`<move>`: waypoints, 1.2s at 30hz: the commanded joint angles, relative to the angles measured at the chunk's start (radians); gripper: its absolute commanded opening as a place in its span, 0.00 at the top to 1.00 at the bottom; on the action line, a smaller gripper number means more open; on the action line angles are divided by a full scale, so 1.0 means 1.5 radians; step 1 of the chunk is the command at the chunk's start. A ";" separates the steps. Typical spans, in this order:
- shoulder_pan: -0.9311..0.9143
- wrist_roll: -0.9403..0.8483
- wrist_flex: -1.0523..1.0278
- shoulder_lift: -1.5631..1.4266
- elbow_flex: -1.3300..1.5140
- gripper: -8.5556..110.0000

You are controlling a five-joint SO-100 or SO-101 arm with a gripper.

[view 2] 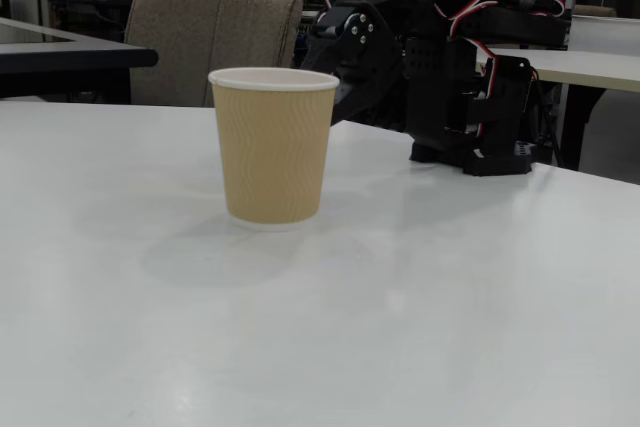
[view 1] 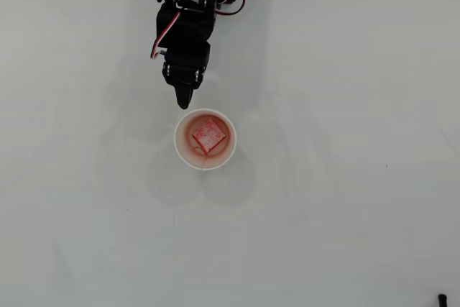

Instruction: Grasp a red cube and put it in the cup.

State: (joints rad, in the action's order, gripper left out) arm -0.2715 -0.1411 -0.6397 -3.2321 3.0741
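Observation:
The red cube [view 1: 209, 134] lies inside the cup [view 1: 180, 150], whose white rim and cream inside show in the overhead view. From the side, in the fixed view, the cup [view 2: 273, 147] is a tan ribbed paper cup standing upright, and the cube is hidden by its wall. My black gripper [view 1: 185, 103] hangs just above the cup's top edge in the overhead view, fingers shut to a point and holding nothing. In the fixed view the gripper's tip is hidden behind the cup.
The arm's base [view 2: 480, 97] stands behind the cup to the right in the fixed view. A chair [view 2: 215, 42] and dark tables lie beyond the table's far edge. A small black object [view 1: 442, 298] sits at the bottom right corner of the overhead view.

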 commanded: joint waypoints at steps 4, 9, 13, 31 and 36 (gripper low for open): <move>0.021 0.007 -0.006 -0.009 0.048 0.93; 0.021 0.022 -0.008 -0.011 0.048 0.93; 0.012 0.065 -0.006 -0.011 0.048 0.93; 0.024 0.062 -0.003 -0.010 0.048 0.93; 0.024 0.062 -0.003 -0.010 0.048 0.93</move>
State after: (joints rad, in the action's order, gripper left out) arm -0.2393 -0.0537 -0.6489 -3.2321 3.0741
